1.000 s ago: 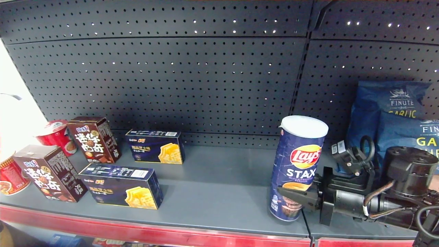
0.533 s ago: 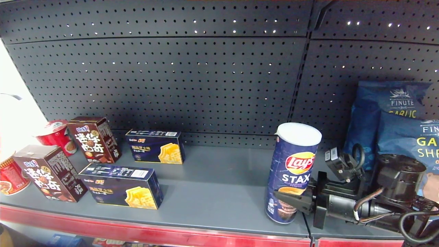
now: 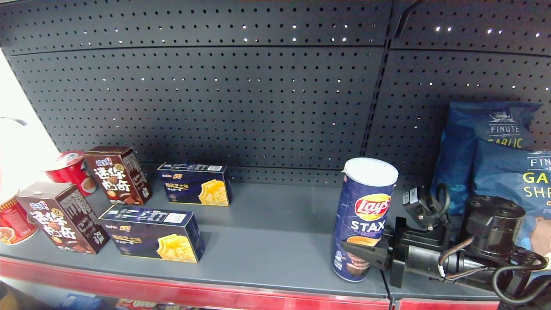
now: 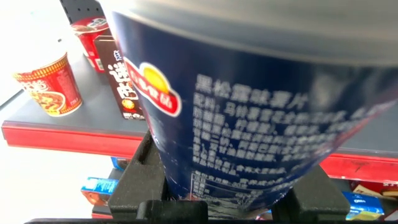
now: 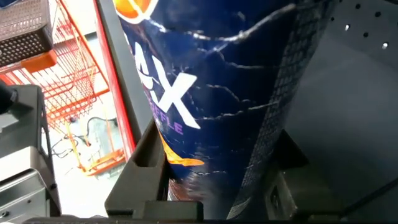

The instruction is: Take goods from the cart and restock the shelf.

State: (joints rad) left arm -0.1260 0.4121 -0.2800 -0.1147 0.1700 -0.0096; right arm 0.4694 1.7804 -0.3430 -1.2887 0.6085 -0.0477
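A tall dark-blue chips can (image 3: pixel 366 215) with a white lid stands upright near the front edge of the grey shelf (image 3: pixel 275 241), its base at or just above the surface. My right gripper (image 3: pixel 358 255) comes in from the right and is opening around the can's lower part. In the right wrist view the same can (image 5: pixel 224 93) is between the right gripper's fingers. The left wrist view has a second dark-blue chips can (image 4: pixel 249 112) held in my left gripper (image 4: pixel 230 196), in front of the shelf's red front edge (image 4: pixel 62 134).
Two blue-and-yellow boxes (image 3: pixel 157 234), two brown boxes (image 3: pixel 64 217) and red cup noodles (image 3: pixel 69 170) occupy the shelf's left half. Blue bags (image 3: pixel 508 172) stand at the right, close behind my right arm. A pegboard wall backs the shelf. An orange cart (image 5: pixel 74 93) stands below.
My right gripper has lowered the chips can and carried it slightly left, toward the shelf surface. The goods on the left have not moved.
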